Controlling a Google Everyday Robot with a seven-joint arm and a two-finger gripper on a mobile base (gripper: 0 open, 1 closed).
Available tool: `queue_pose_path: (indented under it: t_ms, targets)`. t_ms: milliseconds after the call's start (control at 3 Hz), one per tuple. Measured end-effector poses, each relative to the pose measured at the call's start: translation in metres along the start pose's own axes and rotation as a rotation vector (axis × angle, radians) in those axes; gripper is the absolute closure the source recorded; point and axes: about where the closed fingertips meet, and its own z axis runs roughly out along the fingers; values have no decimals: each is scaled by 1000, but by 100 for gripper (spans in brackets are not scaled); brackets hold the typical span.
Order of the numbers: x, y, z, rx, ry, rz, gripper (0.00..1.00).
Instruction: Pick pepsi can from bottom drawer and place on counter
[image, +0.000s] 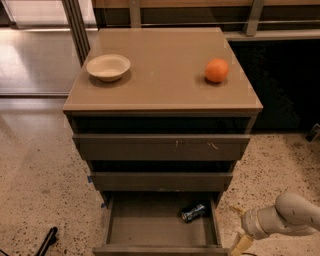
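The pepsi can (193, 212) lies on its side at the back right of the open bottom drawer (160, 235), dark blue with a silver end. The counter (162, 70) is the tan top of the cabinet. My gripper (241, 244) hangs at the lower right, just outside the drawer's right wall and in front of the can, on a white arm (287, 217). It is apart from the can.
A cream bowl (108, 67) sits at the counter's left and an orange (216, 70) at its right. Two drawers (161, 146) above the open one are pushed in. A dark object (47, 241) lies on the speckled floor at lower left.
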Motion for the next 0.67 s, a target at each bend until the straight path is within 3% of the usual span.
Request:
queue_pose_path:
  t_ms: [333, 667]
  targets:
    - [9, 11, -3, 76, -7, 39, 0]
    - [15, -1, 15, 132, -8, 39, 0]
